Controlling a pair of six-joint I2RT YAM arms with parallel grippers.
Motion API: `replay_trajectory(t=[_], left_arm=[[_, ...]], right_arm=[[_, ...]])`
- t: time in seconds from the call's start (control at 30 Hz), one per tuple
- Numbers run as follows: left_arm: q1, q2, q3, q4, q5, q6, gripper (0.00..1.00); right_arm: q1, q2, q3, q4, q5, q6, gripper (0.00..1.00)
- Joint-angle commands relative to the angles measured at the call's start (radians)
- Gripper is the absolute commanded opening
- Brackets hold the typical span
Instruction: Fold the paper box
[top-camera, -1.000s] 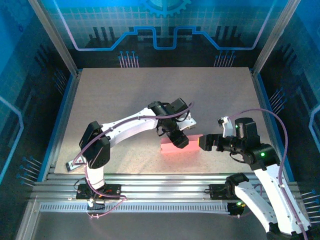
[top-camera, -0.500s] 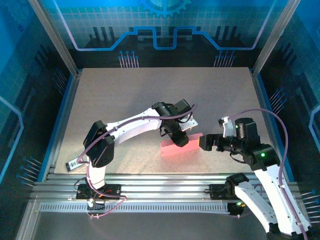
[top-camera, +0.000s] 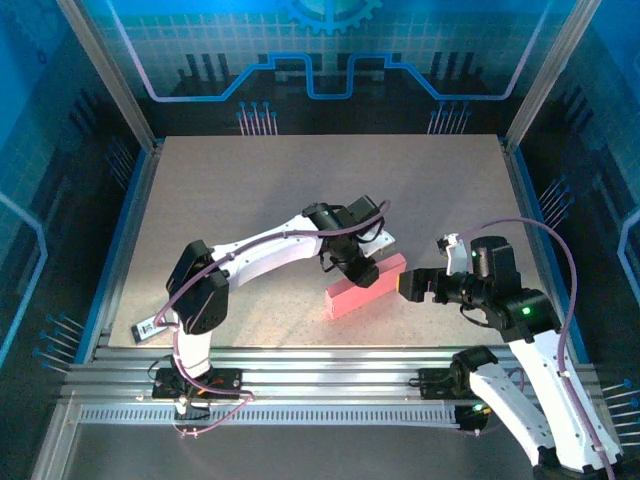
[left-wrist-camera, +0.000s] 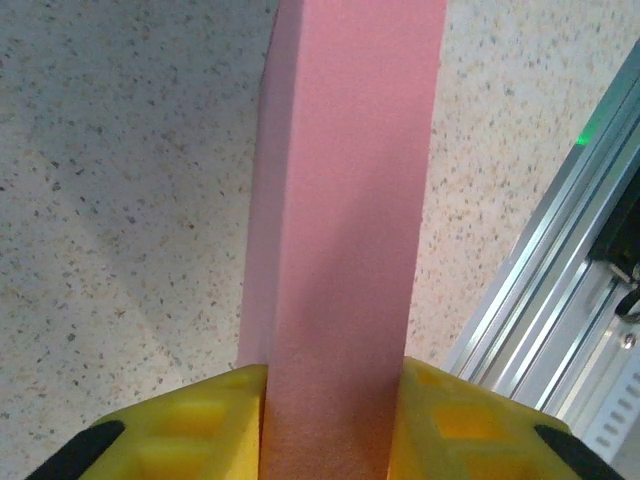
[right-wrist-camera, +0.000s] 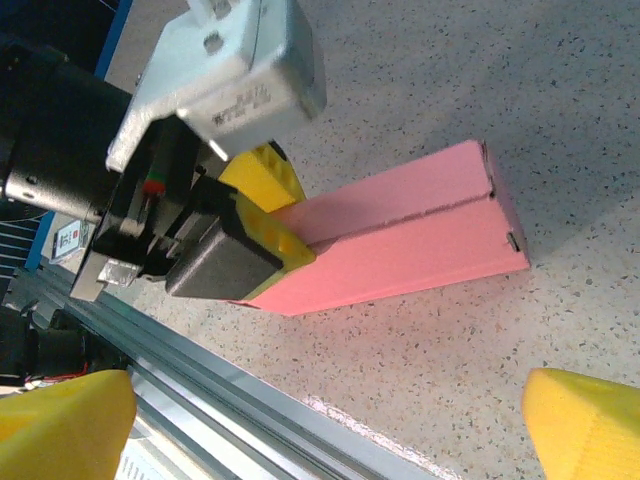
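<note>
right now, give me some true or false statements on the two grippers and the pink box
1. The left gripper is shut on the paper box. True.
2. The right gripper is clamped on the box's end. False: it is open, and its fingers are apart from the box.
3. The box is a flat, unfolded sheet. False: it is a slim, closed rectangular box.
4. The box's visible faces are pink. True.
5. The box sits at the table's far edge. False: it is in the near half of the table.

paper box (left-wrist-camera: 345, 200) both ends in view, midsection hidden by left gripper (top-camera: 362, 276)
</note>
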Motion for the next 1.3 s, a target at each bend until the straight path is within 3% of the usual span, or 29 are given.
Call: replay_trajectory(t=[0.0, 0.3, 0.73, 0.87, 1.27], left_arm=[[0.05, -0.045, -0.047, 0.094, 0.075, -0.122, 0.3], [0.194, -0.175, -0.297, 0.476, 0.227, -0.44, 0.3], [0.331, -0.252, -0.653, 1.057, 0.25, -0.897, 0.3], [0.359, -0.238, -0.717, 1.182, 0.253, -0.975, 0.3], [0.376, -0.19, -0.782, 1.292, 0.226, -1.031, 0.32]], right_arm=[[0.006, -0.014, -0.013, -0.024, 0.01, 0.014, 1.0], [0.003, -0.012, -0.017, -0.017, 0.007, 0.018, 1.0], [0.001, -0.018, -0.067, 0.039, -0.026, 0.066, 1.0], [0.001, -0.016, -0.083, 0.058, -0.038, 0.08, 1.0], [0.001, -0.013, -0.126, 0.103, -0.052, 0.106, 1.0]])
